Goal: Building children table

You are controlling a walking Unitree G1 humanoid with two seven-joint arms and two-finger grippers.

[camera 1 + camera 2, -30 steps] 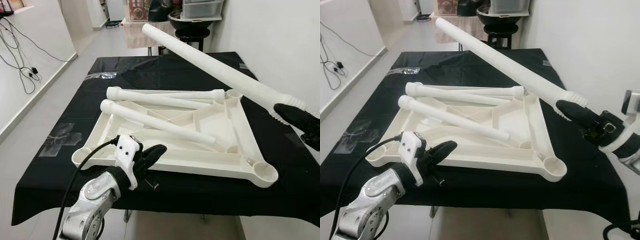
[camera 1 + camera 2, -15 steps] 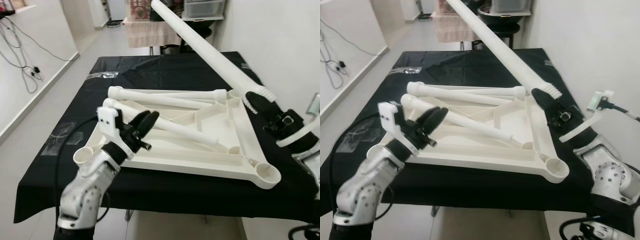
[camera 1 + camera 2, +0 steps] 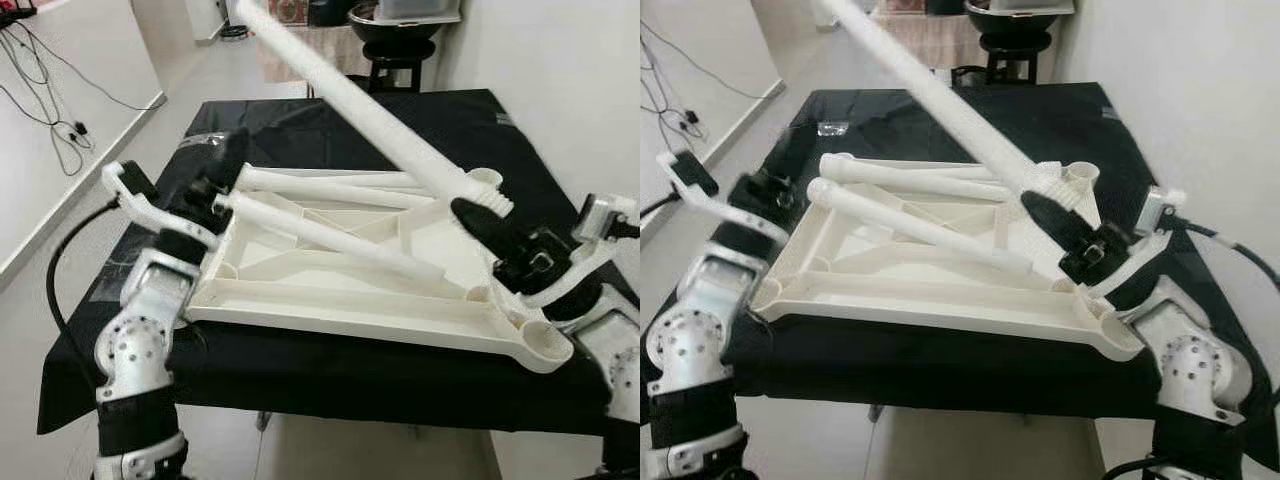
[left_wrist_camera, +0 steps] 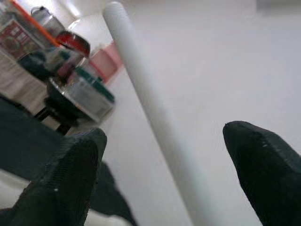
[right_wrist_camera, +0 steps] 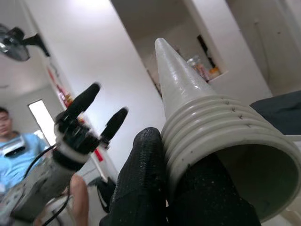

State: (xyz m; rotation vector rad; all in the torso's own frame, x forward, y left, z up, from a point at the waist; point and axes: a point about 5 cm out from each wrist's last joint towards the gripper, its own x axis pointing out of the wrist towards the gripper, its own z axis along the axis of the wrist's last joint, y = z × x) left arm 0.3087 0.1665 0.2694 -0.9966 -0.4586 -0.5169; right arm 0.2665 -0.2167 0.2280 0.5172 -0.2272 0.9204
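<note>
**Leg held slanting over the upturned tabletop**

The right gripper [image 3: 487,222] has its jaws clamped on the threaded end of a long white leg [image 3: 350,100] — raised aslant above the tabletop frame [image 3: 350,305] on the black counter [image 3: 420,125]. The left gripper [image 4: 164,165] hovers, jaws wide.

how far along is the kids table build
Early. Done: white tabletop lies underside up on the black cloth. In hand: right end effector grips one leg by its threaded end; left end effector open. Left: three legs lie loose on the tabletop, no leg fitted.
</note>
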